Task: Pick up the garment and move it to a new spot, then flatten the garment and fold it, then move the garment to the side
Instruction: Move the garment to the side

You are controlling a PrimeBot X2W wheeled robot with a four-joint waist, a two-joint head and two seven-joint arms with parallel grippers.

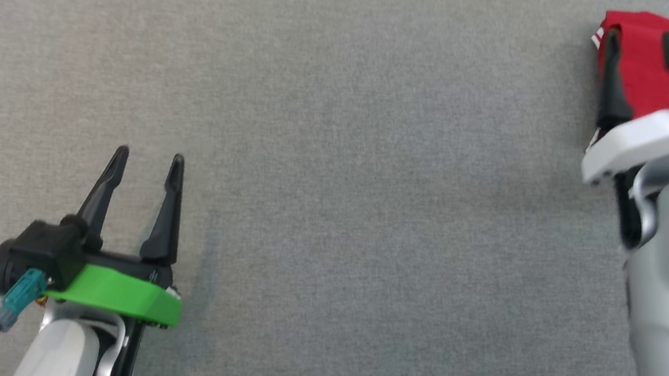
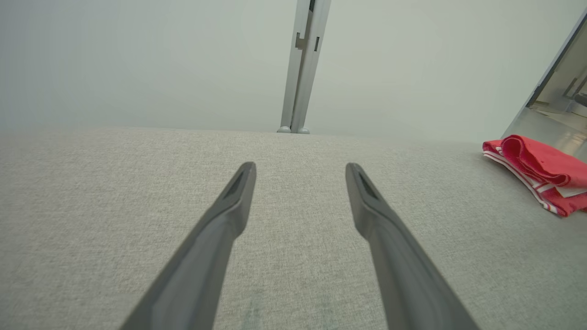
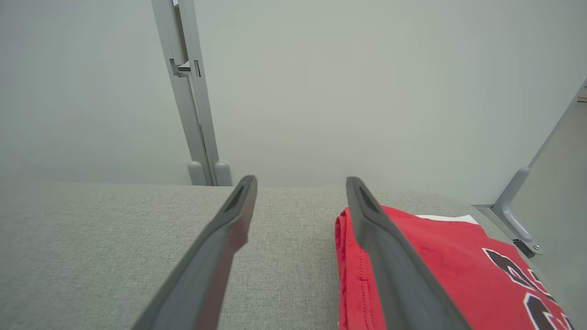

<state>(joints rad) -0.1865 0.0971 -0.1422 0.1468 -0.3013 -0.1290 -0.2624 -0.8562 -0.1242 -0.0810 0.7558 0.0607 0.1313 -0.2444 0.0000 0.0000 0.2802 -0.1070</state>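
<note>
The red garment (image 1: 647,69) lies in a neat flat stack at the far right corner of the grey cloth top (image 1: 379,155). It has white trim and black marks on it, and I can see folded layers at its edge. My right pincer (image 1: 640,36) is wide open and has hold of nothing. It sits at the left edge of the garment, with one finger over the red cloth and the other over bare grey. It does not touch the cloth. My left pincer (image 1: 150,155) is wide open too and holds nothing. It is near me on the left, well apart from the garment. I think the picking up, the flattening and the folding are done, and the garment is already off to the side. All that looks left is to pull my right arm away.
</note>
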